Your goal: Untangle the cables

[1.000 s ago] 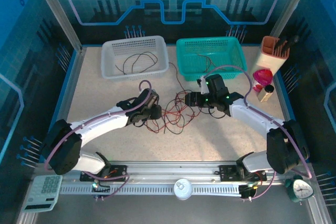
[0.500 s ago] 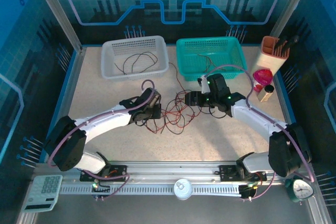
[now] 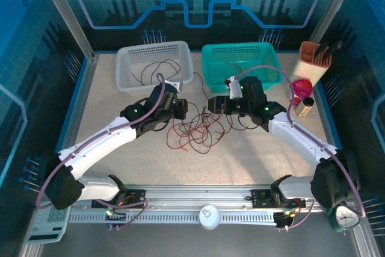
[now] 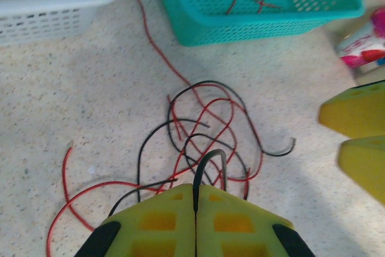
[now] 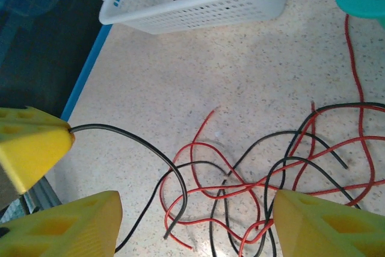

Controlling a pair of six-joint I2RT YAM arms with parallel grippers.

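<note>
While pinching one black strand (image 4: 207, 159) in the pressed-together left gripper (image 4: 195, 189), with right gripper (image 5: 198, 224) spread, rate the cables (image 3: 195, 129) heaped mid-table as light, limp, snag-prone; grip near a free end.

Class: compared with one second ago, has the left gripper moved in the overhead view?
Yes. The left gripper has moved away from the near rail, toward the white basket.
</note>
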